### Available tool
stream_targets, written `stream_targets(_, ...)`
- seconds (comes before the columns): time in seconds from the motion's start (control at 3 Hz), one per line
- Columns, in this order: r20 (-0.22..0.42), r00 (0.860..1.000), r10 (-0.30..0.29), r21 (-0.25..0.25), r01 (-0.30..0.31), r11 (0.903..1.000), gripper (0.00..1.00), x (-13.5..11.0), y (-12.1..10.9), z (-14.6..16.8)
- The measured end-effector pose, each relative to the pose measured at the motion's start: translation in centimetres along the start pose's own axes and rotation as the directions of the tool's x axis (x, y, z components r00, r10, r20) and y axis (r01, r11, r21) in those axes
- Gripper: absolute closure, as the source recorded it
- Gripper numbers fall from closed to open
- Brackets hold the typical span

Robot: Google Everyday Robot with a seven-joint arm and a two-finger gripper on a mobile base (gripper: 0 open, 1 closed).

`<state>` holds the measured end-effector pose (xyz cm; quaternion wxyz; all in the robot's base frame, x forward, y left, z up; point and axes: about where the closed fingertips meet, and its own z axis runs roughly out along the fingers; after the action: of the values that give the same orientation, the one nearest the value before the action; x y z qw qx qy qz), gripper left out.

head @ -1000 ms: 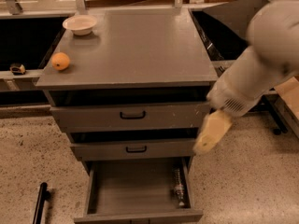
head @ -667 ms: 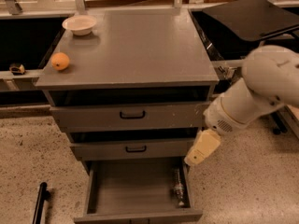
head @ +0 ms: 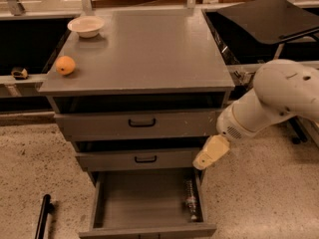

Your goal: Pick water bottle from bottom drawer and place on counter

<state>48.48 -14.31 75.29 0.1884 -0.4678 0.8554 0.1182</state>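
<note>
One claw (head: 204,159), state unclear, has dropped nearer the water bottle (head: 191,199) in the bottom drawer (head: 139,198).

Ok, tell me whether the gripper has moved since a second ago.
Yes. The gripper has come down and left, and is now at the right end of the middle drawer.

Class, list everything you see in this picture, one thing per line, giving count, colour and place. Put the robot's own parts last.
counter: one, grey, top of the cabinet
bowl: one, white, counter's far left corner
orange: one, orange, counter's left edge
top drawer: one, grey, black handle, under the counter
middle drawer: one, grey, black handle, below that
bottom drawer: one, grey, pulled open
water bottle: one, clear, along the bottom drawer's right wall
tray: one, black, far right
arm: one, white, right of cabinet
tool: one, cream, by the middle drawer's right end
</note>
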Motion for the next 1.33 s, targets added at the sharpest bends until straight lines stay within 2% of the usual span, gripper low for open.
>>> stream_targets(0.33, 0.053, 0.995, 0.082, -0.132, -0.074, 0.9884, 0.00, 2.3, 1.5, 8.2)
stream_targets(0.67, 0.159, 0.981, 0.109, -0.232, -0.071, 0.9701, 0.00, 2.8, 3.7, 17.3)
stream_targets(1.0, 0.261, 0.960, 0.099, -0.216, -0.041, 0.9755, 0.00, 3.2, 2.7, 24.2)
stream_targets(1.33, 0.281, 0.953, 0.112, -0.222, -0.049, 0.9738, 0.00, 3.8, 2.7, 26.8)
